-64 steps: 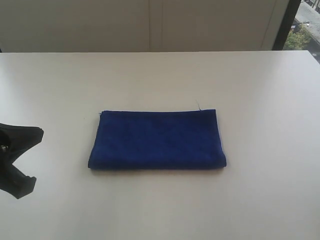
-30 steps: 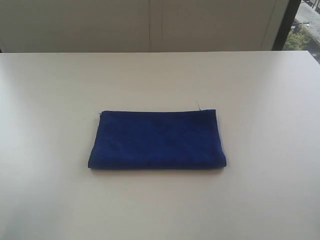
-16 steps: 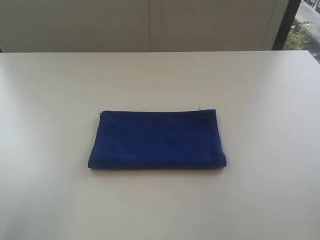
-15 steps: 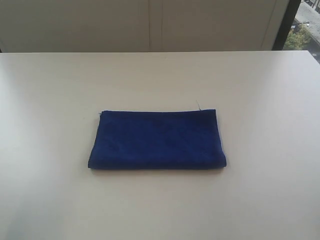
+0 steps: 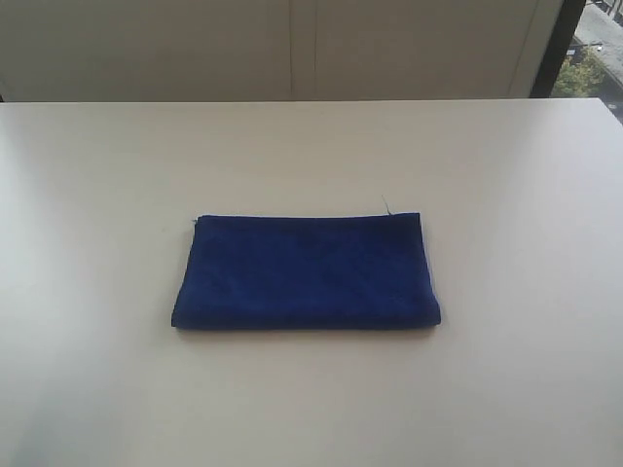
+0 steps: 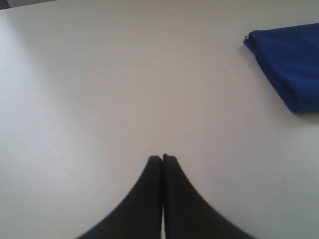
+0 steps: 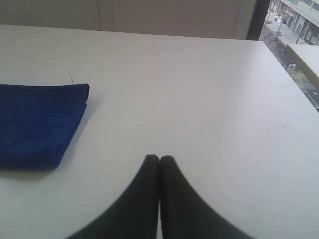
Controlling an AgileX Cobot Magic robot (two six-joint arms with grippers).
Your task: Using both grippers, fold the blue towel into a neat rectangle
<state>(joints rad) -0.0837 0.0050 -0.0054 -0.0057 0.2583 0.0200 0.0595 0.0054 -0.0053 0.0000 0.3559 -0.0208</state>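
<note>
The blue towel lies folded into a flat rectangle in the middle of the white table, with a loose thread at its far right corner. Neither gripper shows in the exterior view. In the left wrist view my left gripper is shut with nothing held, over bare table well away from the blue towel. In the right wrist view my right gripper is also shut and empty, apart from the blue towel, which lies off to its side.
A pale wall with panel seams runs behind the table's far edge. A dark window frame with an outdoor street view stands at the far right.
The left gripper, seen at the exterior view's left edge two seconds ago, has withdrawn out of that view. The towel has not moved.
</note>
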